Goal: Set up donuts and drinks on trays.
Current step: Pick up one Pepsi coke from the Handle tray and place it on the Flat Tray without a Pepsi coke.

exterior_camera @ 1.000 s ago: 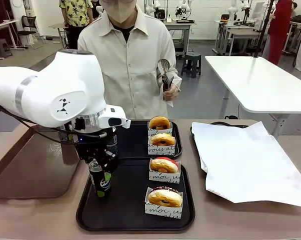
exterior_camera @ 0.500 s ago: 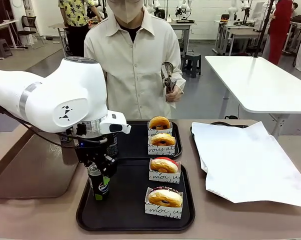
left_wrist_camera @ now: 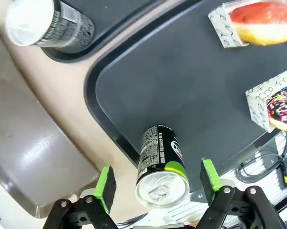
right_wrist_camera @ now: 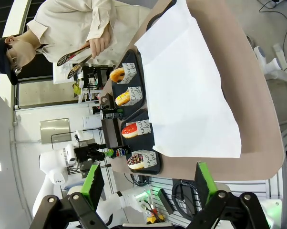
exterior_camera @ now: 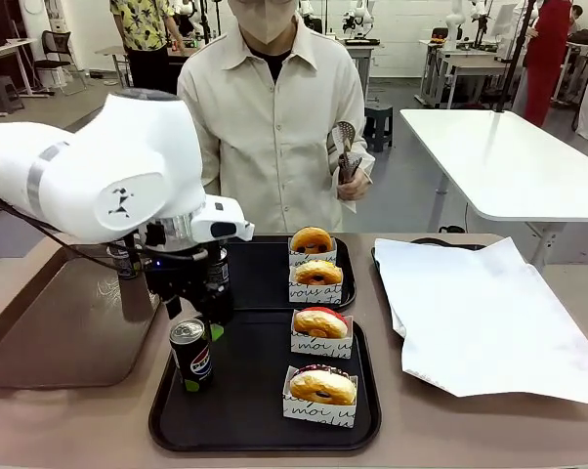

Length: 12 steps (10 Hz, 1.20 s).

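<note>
One drink can (exterior_camera: pixel 191 354) stands upright on the near black tray (exterior_camera: pixel 260 415), at its left side. My left gripper (exterior_camera: pixel 196 311) hangs open just above it, clear of the can. In the left wrist view that can (left_wrist_camera: pixel 160 167) shows between the green pads (left_wrist_camera: pixel 106 182) of my left gripper (left_wrist_camera: pixel 157 179). A second can (left_wrist_camera: pixel 46 23) stands on the far black tray (exterior_camera: pixel 265 278). Several sleeved donuts sit in a row: two (exterior_camera: pixel 312 241) on the far tray, a red-glazed one (exterior_camera: pixel 321 322) and a chocolate-topped one (exterior_camera: pixel 322 384) on the near tray. My right gripper (right_wrist_camera: pixel 149 183) is open and holds nothing.
A long brown tray (exterior_camera: pixel 64 332) lies to the left. A white paper sheet (exterior_camera: pixel 480 313) covers the table's right side. The person stands at the far edge with tongs (exterior_camera: pixel 346 147) in one hand.
My left gripper has opened, let go of the can on the near tray and risen above it. The person has shifted slightly right.
</note>
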{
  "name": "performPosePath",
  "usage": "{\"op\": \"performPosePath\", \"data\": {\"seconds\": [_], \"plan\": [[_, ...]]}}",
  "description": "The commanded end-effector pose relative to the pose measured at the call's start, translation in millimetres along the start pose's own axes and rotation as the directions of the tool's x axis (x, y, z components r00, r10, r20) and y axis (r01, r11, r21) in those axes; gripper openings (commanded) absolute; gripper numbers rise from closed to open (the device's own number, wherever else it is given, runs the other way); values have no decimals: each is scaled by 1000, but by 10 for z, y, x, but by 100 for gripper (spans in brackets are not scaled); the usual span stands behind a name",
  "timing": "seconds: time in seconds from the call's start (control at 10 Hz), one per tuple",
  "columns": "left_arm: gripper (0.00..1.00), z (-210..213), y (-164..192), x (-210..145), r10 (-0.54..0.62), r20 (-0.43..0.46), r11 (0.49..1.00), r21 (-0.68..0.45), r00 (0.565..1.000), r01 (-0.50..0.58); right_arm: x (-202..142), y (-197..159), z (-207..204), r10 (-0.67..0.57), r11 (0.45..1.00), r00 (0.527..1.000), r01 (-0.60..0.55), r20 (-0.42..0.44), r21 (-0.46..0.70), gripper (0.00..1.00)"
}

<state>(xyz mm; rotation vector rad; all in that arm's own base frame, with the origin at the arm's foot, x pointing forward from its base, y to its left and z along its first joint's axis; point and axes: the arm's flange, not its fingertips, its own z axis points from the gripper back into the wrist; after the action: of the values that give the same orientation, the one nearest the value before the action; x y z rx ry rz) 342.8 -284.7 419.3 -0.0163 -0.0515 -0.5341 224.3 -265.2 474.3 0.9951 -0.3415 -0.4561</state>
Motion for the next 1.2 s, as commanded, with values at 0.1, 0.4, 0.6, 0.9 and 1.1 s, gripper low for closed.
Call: {"op": "performPosePath", "data": {"seconds": [0.1,0.4,0.6,0.9,1.1], "plan": [[100,404,170,-89,38,20,996,-85,999,-37,10,-8,-10,11,1000,1000,-11,2,16,100],[100,723,403,-304,30,15,994,-104,999,-28,10,-8,-10,11,1000,1000,-11,2,16,100],[100,761,555,-415,45,-9,995,-85,999,-46,10,-8,-10,11,1000,1000,-11,2,16,100],[100,755,402,-276,46,14,995,-86,999,-44,10,-8,-10,11,1000,1000,-11,2,16,100],[100,755,402,-276,46,14,995,-86,999,-44,10,-8,-10,11,1000,1000,-11,2,16,100]]}}
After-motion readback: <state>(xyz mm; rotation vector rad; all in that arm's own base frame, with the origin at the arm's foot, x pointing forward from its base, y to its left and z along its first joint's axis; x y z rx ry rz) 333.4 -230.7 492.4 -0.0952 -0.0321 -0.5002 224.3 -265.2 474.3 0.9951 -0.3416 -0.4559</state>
